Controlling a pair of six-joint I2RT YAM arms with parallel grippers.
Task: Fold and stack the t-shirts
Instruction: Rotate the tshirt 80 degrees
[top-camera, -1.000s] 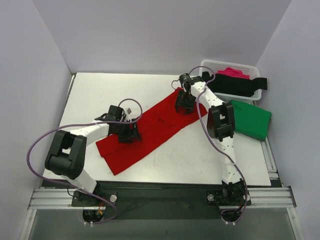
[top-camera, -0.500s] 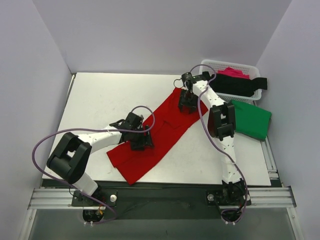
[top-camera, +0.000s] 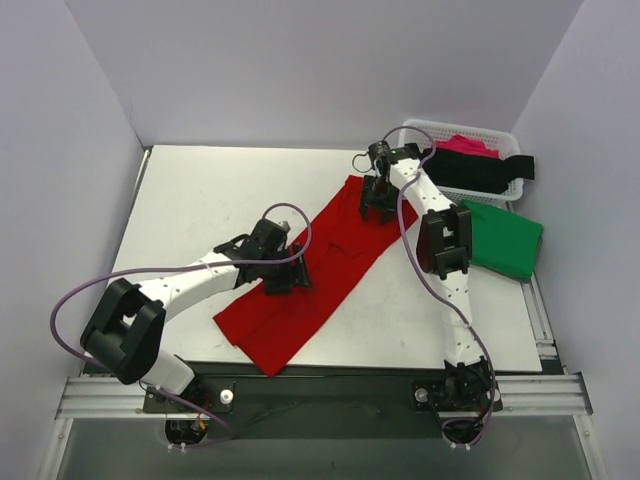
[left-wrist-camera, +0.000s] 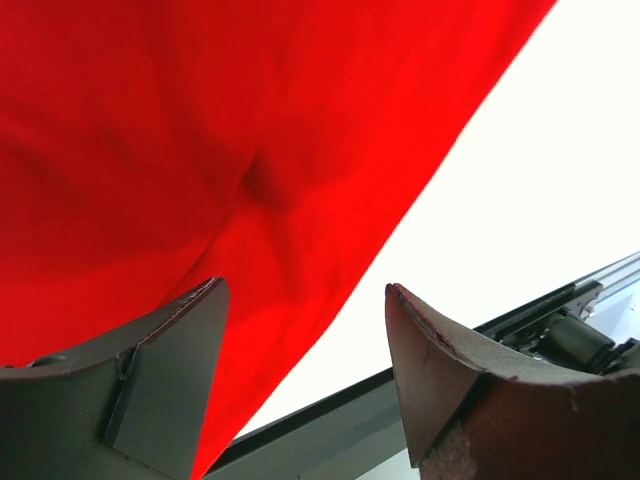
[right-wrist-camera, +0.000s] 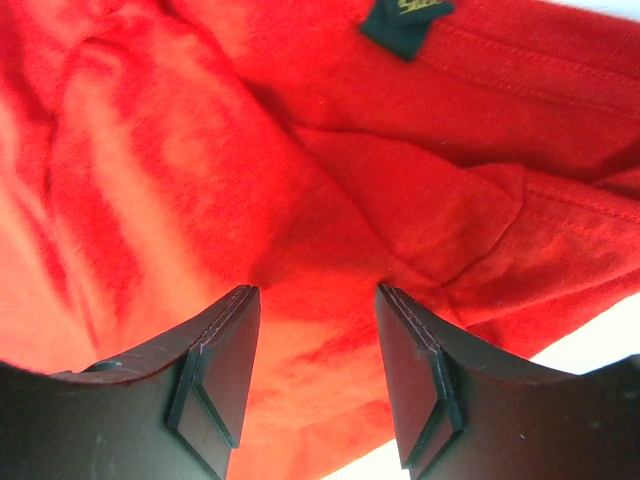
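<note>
A large red t-shirt (top-camera: 320, 265) lies in a diagonal band across the table, from back right to the front edge. My left gripper (top-camera: 285, 276) is low over its middle, jaws open (left-wrist-camera: 303, 288), with red cloth (left-wrist-camera: 200, 150) under one finger and bare table beside the other. At the shirt's collar end my right gripper (top-camera: 377, 203) stands open (right-wrist-camera: 315, 292), fingertips down on wrinkled red cloth (right-wrist-camera: 300, 180) near a dark neck label (right-wrist-camera: 405, 20). A green t-shirt (top-camera: 505, 238) lies folded at the right. Black (top-camera: 480, 172) and pink (top-camera: 465, 144) t-shirts lie in the basket.
A white lattice basket (top-camera: 430, 130) stands at the back right corner. The table's front edge with its metal rail (top-camera: 330, 390) runs just past the red shirt's lower end. White walls close in the table on three sides.
My left gripper slid right and the red shirt's lower half shifted right with it, toward the front edge. The right gripper crept slightly toward the back right at the collar end.
</note>
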